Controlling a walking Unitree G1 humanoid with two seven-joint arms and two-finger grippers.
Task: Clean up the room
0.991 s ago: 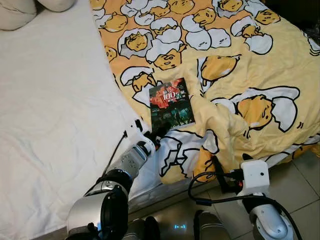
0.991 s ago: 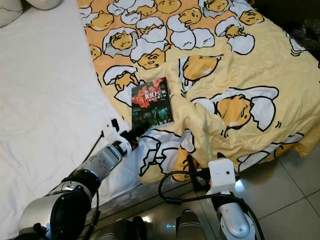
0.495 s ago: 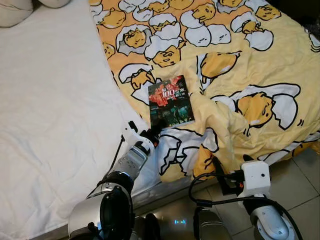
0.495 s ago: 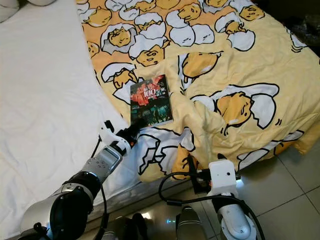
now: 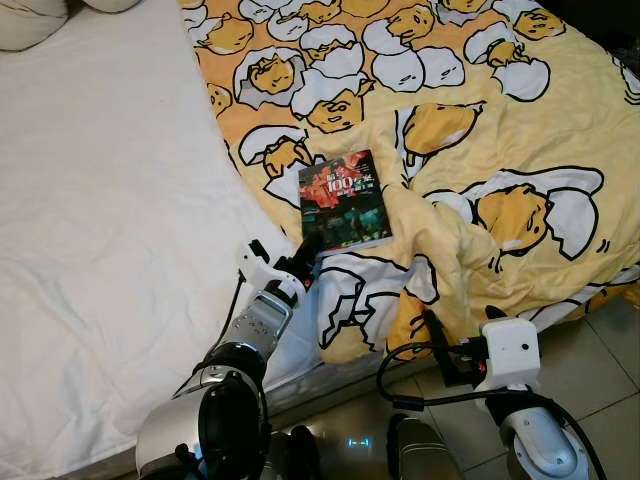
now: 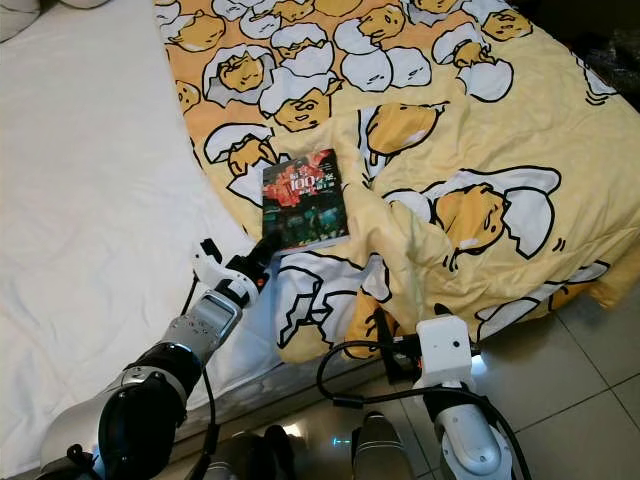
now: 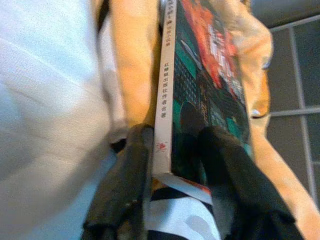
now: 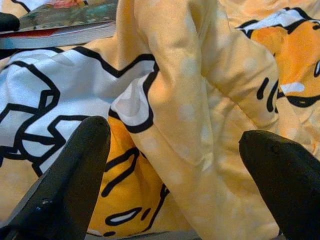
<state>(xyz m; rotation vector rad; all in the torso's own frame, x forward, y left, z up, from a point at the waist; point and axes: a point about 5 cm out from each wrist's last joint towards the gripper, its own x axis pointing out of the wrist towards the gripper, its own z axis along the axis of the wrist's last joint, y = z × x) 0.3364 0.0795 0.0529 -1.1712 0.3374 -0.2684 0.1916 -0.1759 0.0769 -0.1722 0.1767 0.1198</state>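
Head views: a book with a dark cover printed in red and green lies flat on a yellow duvet patterned with egg figures, close to the duvet's left border, where the white sheet of the bed begins. A raised fold of the duvet runs along the book's right edge. Pillows sit at the far left corner of the bed.

The left gripper reaches over the sheet to the near left corner of the book. Left wrist view: its two black fingers straddle that corner, one against the cover and one along the white spine side, pinching the book between them.

The right gripper hangs low at the near edge of the bed, in front of the duvet where it drapes over the side. Right wrist view: its fingers are spread wide apart with nothing between them but the duvet fold beyond; the near edge of the book shows at the far left of the fabric. Tiled floor lies at the near right.
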